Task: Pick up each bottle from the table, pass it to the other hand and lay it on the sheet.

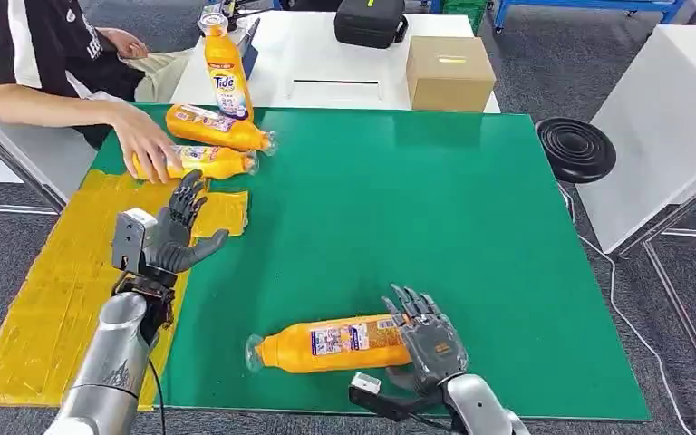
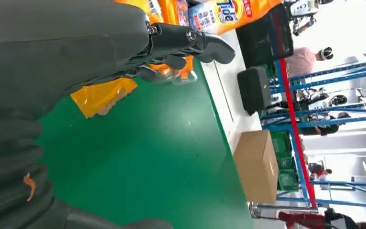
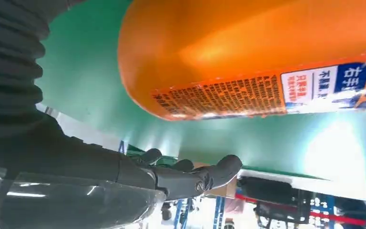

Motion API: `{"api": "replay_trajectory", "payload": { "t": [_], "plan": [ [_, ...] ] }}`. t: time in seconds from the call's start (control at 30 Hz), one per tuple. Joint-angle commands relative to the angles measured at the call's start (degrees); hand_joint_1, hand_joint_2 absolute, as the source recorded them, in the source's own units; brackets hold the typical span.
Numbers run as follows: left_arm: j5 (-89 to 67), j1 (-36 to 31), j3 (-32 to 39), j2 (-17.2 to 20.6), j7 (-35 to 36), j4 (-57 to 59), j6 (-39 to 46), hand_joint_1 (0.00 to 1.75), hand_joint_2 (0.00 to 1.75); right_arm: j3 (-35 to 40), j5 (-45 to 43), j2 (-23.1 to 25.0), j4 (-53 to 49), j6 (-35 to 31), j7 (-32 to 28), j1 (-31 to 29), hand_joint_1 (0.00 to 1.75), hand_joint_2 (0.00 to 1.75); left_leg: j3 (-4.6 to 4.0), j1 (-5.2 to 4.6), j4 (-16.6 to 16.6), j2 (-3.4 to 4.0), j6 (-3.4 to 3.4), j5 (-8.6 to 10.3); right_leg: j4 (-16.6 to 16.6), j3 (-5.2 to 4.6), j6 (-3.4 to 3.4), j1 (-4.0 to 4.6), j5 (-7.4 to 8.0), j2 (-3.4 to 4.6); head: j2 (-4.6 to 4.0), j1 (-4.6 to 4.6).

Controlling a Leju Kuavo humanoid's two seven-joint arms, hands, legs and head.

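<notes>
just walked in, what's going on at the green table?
The robot's right hand rests at the base of an orange bottle lying on the green mat; whether it grips it is unclear. The left hand hovers open by the yellow sheet, holding nothing. A person's hand is on a second bottle at the sheet's far end, with a third bottle lying next to it and a fourth bottle standing behind.
</notes>
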Motion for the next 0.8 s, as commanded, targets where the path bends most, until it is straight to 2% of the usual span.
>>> {"api": "replay_trajectory", "payload": {
  "t": [0.03, 0.2, 0.27, 0.43, 0.53, 0.7, 0.8],
  "plan": [
    [0.86, -1.93, -0.25, -0.56, 0.48, 4.44, -0.01, 0.00, 1.75, -1.89, 1.62, 2.30, 7.82, -1.20, 1.09, -3.52, 0.00, 1.75, 0.25, 0.08, -0.10, -0.03, -0.35, -0.02, -0.13, 0.27, -0.14, 0.05, -0.01, -0.04, 0.00, -0.02],
    [1.71, -1.09, 0.33, -0.65, 0.27, 3.91, 0.18, 0.00, 1.75, -1.82, 0.92, 4.11, 11.65, -1.07, -0.39, -5.70, 0.00, 1.75, 0.18, 0.06, -0.07, 0.06, -0.24, -0.02, -0.10, 0.19, -0.09, 0.05, 0.01, 0.04, 0.00, -0.02],
    [1.87, -0.99, 0.39, -0.73, 0.21, 3.78, 0.22, 0.00, 1.75, -1.69, 0.63, 4.54, 12.73, -0.76, -0.83, -6.32, 0.00, 1.75, 0.39, 0.11, -0.17, 0.07, -0.45, -0.04, -0.22, 0.41, -0.19, 0.08, 0.02, 0.05, 0.00, 0.00],
    [2.46, -0.99, 0.58, -0.94, 0.15, 4.10, 0.04, 0.00, 1.75, -0.83, -3.83, 4.64, 16.45, 1.38, -5.86, -8.51, 0.00, 1.75, 0.29, 0.09, -0.12, 0.07, -0.36, -0.04, -0.16, 0.31, -0.14, 0.07, 0.02, 0.05, 0.00, 0.00],
    [2.46, -0.99, 0.58, -0.94, 0.15, 4.10, 0.04, 0.00, 1.75, -0.83, -3.83, 4.64, 16.45, 1.38, -5.86, -8.51, 0.00, 1.75, 0.23, 0.07, -0.08, 0.03, -0.29, -0.03, -0.11, 0.25, -0.11, 0.05, 0.00, 0.02, 0.00, -0.02],
    [2.92, -1.87, 0.51, -1.19, -0.17, 4.82, -0.43, 0.00, 1.75, 4.54, -2.12, 1.07, 18.14, 0.66, -11.37, -11.50, 0.00, 1.75, 0.25, 0.07, -0.09, 0.04, -0.30, -0.03, -0.13, 0.29, -0.11, 0.05, 0.01, 0.03, 0.00, 0.00],
    [3.17, -2.10, 0.70, -0.79, -0.21, 4.96, -0.65, 0.00, 1.75, 6.52, -1.08, 0.86, 18.45, -0.33, -12.80, -12.09, 0.00, 1.75, 0.15, 0.07, -0.04, 0.03, -0.23, -0.02, -0.07, 0.19, -0.08, 0.06, 0.01, 0.02, 0.00, 0.00]
  ]
}}
